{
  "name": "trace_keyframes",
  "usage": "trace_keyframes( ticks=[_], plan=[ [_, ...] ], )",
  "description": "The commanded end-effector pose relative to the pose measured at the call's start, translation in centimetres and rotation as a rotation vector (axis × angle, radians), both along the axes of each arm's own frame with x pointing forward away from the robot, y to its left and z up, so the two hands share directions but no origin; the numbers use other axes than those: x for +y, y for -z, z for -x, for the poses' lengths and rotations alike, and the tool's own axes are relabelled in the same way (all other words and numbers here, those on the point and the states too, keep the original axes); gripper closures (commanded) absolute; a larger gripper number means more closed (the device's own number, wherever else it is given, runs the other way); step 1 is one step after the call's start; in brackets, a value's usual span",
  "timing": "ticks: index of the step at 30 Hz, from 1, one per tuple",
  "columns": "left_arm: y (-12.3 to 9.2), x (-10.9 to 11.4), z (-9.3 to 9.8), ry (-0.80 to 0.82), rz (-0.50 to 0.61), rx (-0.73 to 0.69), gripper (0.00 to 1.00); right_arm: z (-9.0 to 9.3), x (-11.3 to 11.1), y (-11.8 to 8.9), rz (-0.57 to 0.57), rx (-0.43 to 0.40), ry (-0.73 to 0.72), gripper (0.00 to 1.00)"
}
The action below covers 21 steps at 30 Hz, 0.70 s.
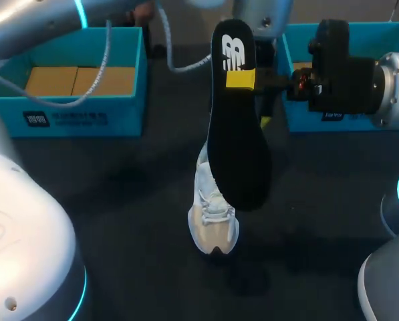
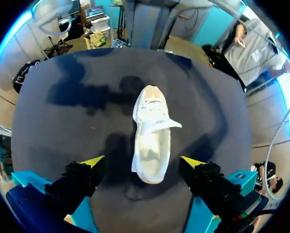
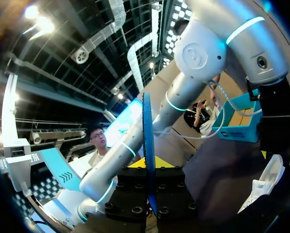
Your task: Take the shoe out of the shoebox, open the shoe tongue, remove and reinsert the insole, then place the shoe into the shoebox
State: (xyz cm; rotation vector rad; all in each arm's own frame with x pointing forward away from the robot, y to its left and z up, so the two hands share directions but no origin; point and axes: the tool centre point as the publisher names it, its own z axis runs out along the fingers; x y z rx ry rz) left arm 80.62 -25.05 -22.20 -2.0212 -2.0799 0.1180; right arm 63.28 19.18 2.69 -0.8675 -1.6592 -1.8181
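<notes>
Right end effector (image 1: 240,79) clamped on insole (image 1: 239,154), which hangs near-upright. Its lower end is seemingly well above the shoe (image 1: 212,224) on the counter (image 1: 119,200). Left end effector (image 2: 144,162) wide open, empty, directly above the shoe.

Silver-grey arms (image 1: 32,23) with glowing cyan joint rings (image 1: 81,13), black screw-studded tools (image 2: 142,162) tipped bright yellow, pale looping cable (image 1: 105,60).
</notes>
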Motion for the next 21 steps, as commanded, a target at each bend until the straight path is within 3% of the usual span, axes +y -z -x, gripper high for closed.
trace_keyframes(
  ticks=[1,21],
  plan=[
    [-1.95,2.75,1.18,-0.057,0.486,-0.075,0.00,-0.12,0.36,0.00,-0.001,0.000,0.001,1.00],
    [-2.30,3.12,1.30,-0.060,0.520,-0.072,0.00,-0.12,0.36,0.00,-0.001,0.000,0.001,1.00]
  ],
)
